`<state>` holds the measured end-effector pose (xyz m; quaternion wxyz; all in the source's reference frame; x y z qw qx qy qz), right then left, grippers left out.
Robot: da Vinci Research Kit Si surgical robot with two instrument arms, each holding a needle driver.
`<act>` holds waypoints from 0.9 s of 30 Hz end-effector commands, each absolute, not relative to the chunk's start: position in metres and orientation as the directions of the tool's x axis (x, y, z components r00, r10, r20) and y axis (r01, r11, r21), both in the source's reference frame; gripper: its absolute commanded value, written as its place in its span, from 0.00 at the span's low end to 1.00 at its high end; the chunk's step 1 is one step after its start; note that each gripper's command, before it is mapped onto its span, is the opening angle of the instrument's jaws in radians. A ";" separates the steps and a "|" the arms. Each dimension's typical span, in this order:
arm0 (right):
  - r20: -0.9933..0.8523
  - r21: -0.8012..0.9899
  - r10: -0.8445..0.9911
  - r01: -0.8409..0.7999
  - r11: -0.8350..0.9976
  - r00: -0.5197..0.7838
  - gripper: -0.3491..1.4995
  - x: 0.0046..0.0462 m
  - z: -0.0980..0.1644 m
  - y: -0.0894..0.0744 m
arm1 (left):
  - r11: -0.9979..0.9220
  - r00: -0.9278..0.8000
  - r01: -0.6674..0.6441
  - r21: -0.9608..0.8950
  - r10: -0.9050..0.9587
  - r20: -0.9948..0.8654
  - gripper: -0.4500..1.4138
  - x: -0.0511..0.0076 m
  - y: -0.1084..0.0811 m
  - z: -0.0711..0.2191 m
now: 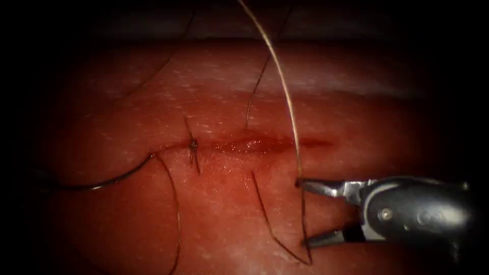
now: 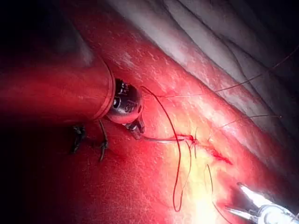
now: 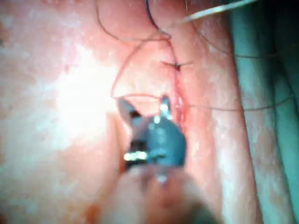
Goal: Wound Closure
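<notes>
the curved needle (image 1: 97, 184) is hard to make out: in the endoscope view it reads as a dark, thin arc lying on the tissue (image 1: 214, 91) left of the cut (image 1: 265, 144), its right end meeting the cut's left end, its left end fading into the dark edge; whether that tip sits in the tissue cannot be told. in the left wrist view the left tool (image 2: 135, 128) sits at the end of a thick shaft, its small jaws clenched on a pale thin rod that runs to the knot (image 2: 191, 138); this looks like the needle held near one end, though glare blurs the grip. the right tool (image 1: 305, 214) comes in from the right, below the cut, with its two slim metal jaws spread wide apart and gripping nothing; thread (image 1: 285, 91) passes by the tip of the upper jaw and down between the jaws, and whether it touches them is unclear. that thread is a long, pale strand rising in a curve to the top edge, where it is cut off. darker strands loop over the tissue below the cut and run off the bottom edge. a small dark knot (image 1: 193, 145) with short ends sits across the cut towards its left end. the cut is a shallow horizontal slit, wet with glistening red fluid (image 1: 249, 145). the tissue is smooth, moist and pinkish red with pale flecks. in the right wrist view the right tool (image 3: 145, 109) is blurred, its jaws parted just beside the cut.
</notes>
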<state>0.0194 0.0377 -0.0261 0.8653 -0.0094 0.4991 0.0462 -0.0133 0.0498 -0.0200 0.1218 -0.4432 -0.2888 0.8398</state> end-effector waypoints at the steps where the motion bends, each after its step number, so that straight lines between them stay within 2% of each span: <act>1: -0.866 -0.033 0.005 -0.066 0.997 0.500 0.93 0.0206 -0.025 0.038 | -0.804 -0.577 0.052 -0.592 0.460 -0.675 0.05 -0.0137 0.050 -0.019; 2: -0.857 -0.164 -0.131 -0.023 0.986 0.499 0.86 0.0210 -0.024 0.038 | -0.804 -0.577 0.052 -0.592 0.460 -0.675 0.05 -0.0137 0.050 -0.019; 7: -0.833 -0.317 -0.272 -0.013 0.948 0.481 0.82 0.0216 -0.022 0.039 | -0.804 -0.577 0.052 -0.592 0.460 -0.675 0.05 -0.0137 0.050 -0.019; 9: -0.834 -0.320 -0.277 -0.009 0.947 0.478 0.78 0.0219 -0.021 0.038 | -0.804 -0.577 0.052 -0.592 0.460 -0.675 0.05 -0.0137 0.050 -0.019; 10: -0.842 -0.315 -0.281 0.004 0.949 0.461 0.69 0.0222 -0.020 0.038 | -0.804 -0.577 0.052 -0.592 0.460 -0.675 0.05 -0.0137 0.050 -0.019; 17: -0.866 -0.294 -0.282 0.035 0.955 0.413 0.65 0.0246 -0.019 0.036 | -0.804 -0.577 0.052 -0.592 0.460 -0.675 0.05 -0.0137 0.050 -0.019; 19: -0.868 -0.295 -0.294 0.061 0.953 0.399 0.31 0.0249 -0.019 0.036 | -0.804 -0.577 0.053 -0.592 0.460 -0.675 0.05 -0.0137 0.050 -0.019; 20: -0.864 -0.282 -0.293 0.090 0.955 0.408 0.00 0.0249 -0.019 0.036 | -0.804 -0.577 0.053 -0.593 0.460 -0.675 0.05 -0.0137 0.050 -0.019; 27: -0.833 -0.276 -0.298 0.116 0.954 0.466 0.00 0.0236 -0.019 0.036 | -0.804 -0.577 0.053 -0.593 0.460 -0.675 0.05 -0.0137 0.050 -0.019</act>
